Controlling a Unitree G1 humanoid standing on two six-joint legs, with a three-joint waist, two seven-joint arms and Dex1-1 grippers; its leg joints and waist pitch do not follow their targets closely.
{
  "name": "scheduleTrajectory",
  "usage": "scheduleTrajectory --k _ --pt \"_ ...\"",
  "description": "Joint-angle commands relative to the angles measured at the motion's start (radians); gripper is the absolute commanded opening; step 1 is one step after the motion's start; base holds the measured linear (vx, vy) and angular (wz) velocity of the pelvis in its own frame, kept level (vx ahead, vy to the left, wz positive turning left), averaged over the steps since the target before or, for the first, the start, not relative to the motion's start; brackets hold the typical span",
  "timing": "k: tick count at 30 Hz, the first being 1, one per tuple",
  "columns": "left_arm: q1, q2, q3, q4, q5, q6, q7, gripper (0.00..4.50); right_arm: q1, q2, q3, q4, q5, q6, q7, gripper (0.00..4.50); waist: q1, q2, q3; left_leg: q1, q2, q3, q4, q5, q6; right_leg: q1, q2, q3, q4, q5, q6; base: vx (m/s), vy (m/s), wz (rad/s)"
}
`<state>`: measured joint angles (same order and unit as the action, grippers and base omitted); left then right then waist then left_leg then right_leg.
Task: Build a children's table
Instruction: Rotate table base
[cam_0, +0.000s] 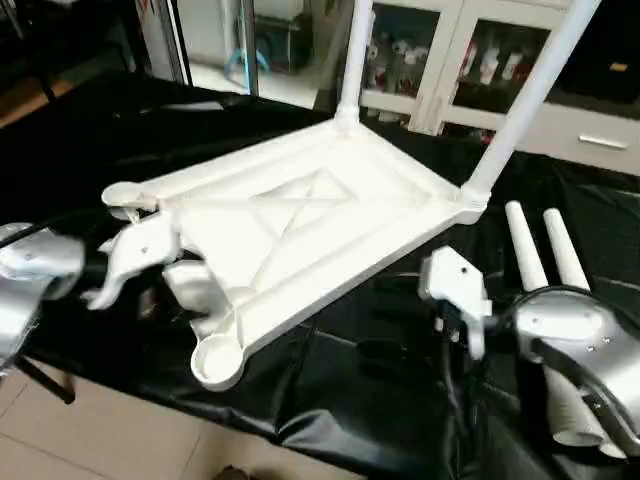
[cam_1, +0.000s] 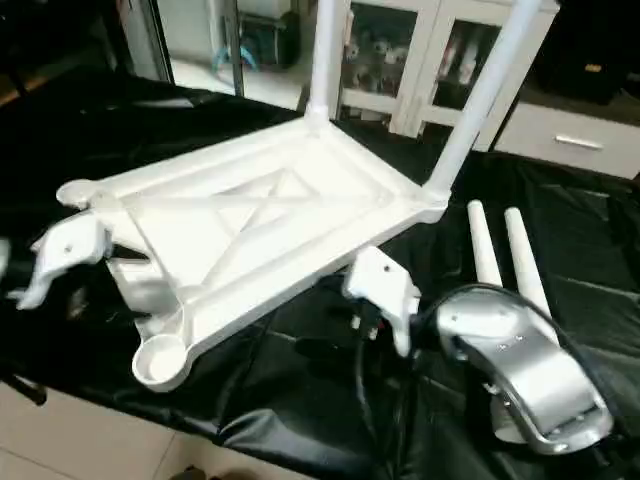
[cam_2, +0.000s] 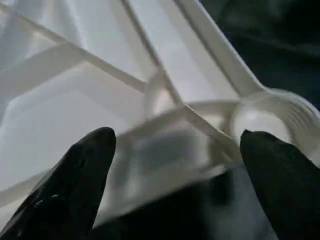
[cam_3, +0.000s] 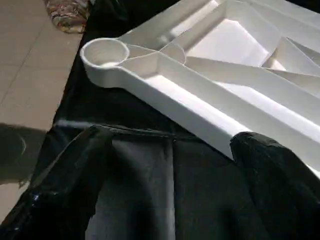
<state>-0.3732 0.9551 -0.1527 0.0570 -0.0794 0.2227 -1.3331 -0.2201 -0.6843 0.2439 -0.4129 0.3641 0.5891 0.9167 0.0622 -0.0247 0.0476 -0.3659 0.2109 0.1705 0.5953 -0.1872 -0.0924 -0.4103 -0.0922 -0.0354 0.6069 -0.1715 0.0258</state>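
While the tabletop (cam_0: 300, 215) lies underside up on the black table (cam_0: 380, 420) with two legs (cam_0: 525, 100) standing in its far sockets, both grippers, left (cam_2: 175, 165) and right (cam_3: 165, 175), gape empty beside its near edge.

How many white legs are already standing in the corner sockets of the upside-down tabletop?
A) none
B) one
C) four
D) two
D: two legs rise upright from the far corner sockets of the tabletop, while two loose legs lie side by side on the black work table, and the near corner socket is empty.
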Motion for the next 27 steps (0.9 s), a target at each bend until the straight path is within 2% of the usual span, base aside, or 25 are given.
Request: scheduleTrajectory --k 1,4,6,9,10,17,22,23,27 --pt "-0.010 0.026 -0.041 -0.041 0.028 -0.019 -0.033 4.43 -0.007 -0.022 -0.015 -0.011 0.008 -0.004 0.023 4.18 -0.004 0.012 -0.044 0.020 0.014 0.000 -0.093 -0.400 -0.044 0.024 -0.029 0.030 -0.076 -0.388 -0.145 0.000 0.000 0.00" --pt "-0.017 0.042 -0.074 -0.048 0.055 -0.025 -0.058 4.43 -0.007 -0.032 -0.008 -0.017 0.007 -0.008 0.035 4.18 -0.006 0.015 -0.046 0.020 0.011 0.001 -0.090 -0.382 -0.044 0.023 -0.028 0.031 -0.074 -0.380 -0.144 0.000 0.000 0.00" --pt "-0.015 0.047 -0.080 -0.055 0.064 -0.028 -0.063 4.43 -0.005 -0.035 -0.007 -0.021 0.008 -0.010 0.038 4.18 -0.006 0.013 -0.049 0.017 0.011 0.001 -0.089 -0.363 -0.043 0.027 -0.027 0.031 -0.071 -0.353 -0.149 0.000 0.000 0.00" --pt "-0.045 0.024 -0.128 0.001 0.145 -0.074 -0.035 4.43 -0.007 -0.033 0.004 -0.027 0.002 -0.010 0.037 4.18 -0.008 0.015 -0.051 0.016 0.010 0.002 -0.087 -0.347 -0.039 0.027 -0.024 0.030 -0.068 -0.320 -0.160 0.000 0.000 0.00" --pt "-0.052 0.019 -0.143 0.017 0.163 -0.074 -0.031 4.43 -0.004 -0.031 0.006 -0.036 0.001 -0.009 0.036 4.18 -0.009 0.020 -0.053 0.018 0.010 0.002 -0.086 -0.342 -0.042 0.028 -0.023 0.030 -0.066 -0.301 -0.164 0.000 0.000 0.00" --pt "-0.105 -0.009 -0.193 0.136 0.260 -0.136 0.046 4.43 0.001 -0.026 0.016 -0.067 0.005 0.004 0.032 4.18 -0.010 0.021 -0.058 0.015 0.008 0.004 -0.082 -0.301 -0.035 0.034 -0.019 0.028 -0.058 -0.210 -0.191 0.000 0.000 0.00" --pt "-0.128 -0.056 -0.185 0.179 0.233 -0.151 0.049 4.28 0.007 -0.026 0.018 -0.081 0.008 0.010 0.029 4.18 -0.009 0.020 -0.060 0.018 0.008 0.004 -0.080 -0.301 -0.039 0.034 -0.021 0.029 -0.055 -0.199 -0.206 0.000 0.000 0.00" --pt "-0.134 -0.073 -0.181 0.189 0.220 -0.157 0.044 4.06 0.011 -0.028 0.018 -0.084 0.008 0.011 0.031 4.18 -0.008 0.020 -0.060 0.018 0.008 0.005 -0.080 -0.303 -0.038 0.034 -0.021 0.029 -0.055 -0.200 -0.207 0.000 0.000 0.00" --pt "-0.137 -0.088 -0.192 0.207 0.207 -0.159 0.017 3.81 0.020 -0.038 0.025 -0.098 0.012 0.018 0.041 4.18 -0.004 0.019 -0.059 0.017 0.009 0.004 -0.081 -0.308 -0.037 0.036 -0.022 0.029 -0.056 -0.211 -0.203 0.000 0.000 0.00"
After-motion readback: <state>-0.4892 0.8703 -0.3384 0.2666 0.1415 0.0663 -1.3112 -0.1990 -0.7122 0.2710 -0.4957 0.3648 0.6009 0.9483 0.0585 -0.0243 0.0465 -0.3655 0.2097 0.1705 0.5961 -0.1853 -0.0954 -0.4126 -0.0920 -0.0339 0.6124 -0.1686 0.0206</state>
